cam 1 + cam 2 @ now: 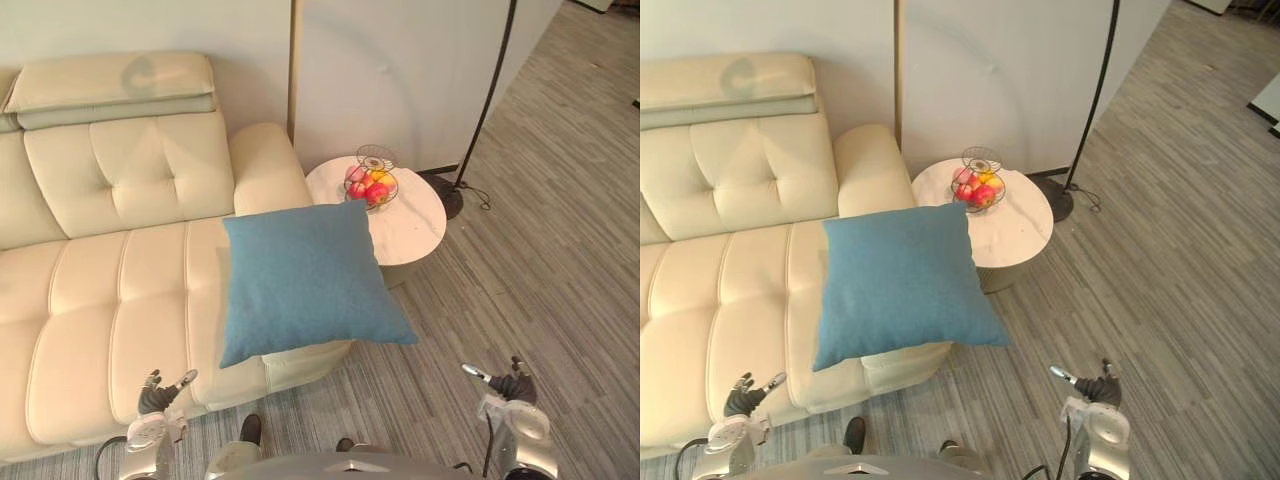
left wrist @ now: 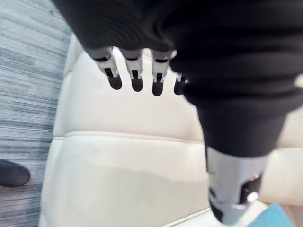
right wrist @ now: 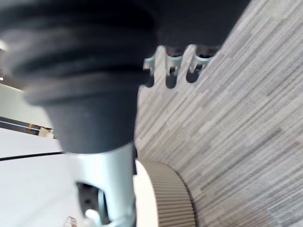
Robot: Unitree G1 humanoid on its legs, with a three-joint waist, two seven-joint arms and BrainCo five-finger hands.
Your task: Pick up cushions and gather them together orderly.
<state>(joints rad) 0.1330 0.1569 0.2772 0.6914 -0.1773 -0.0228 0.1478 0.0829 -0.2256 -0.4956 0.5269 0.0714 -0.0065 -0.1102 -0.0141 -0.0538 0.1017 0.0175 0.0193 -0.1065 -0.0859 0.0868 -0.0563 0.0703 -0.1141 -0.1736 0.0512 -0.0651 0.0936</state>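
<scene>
A blue square cushion lies flat on the right end of the cream sofa, its lower right corner hanging past the seat edge. My left hand hovers low in front of the sofa's front edge, left of the cushion, fingers straight and holding nothing; its fingers show above the cream seat. My right hand hangs over the grey floor, right of and below the cushion, fingers relaxed and empty. A corner of the blue cushion shows in the left wrist view.
A round white side table stands right of the sofa arm with a wire bowl of fruit on it. A black floor lamp pole rises behind it, its base on the striped grey carpet.
</scene>
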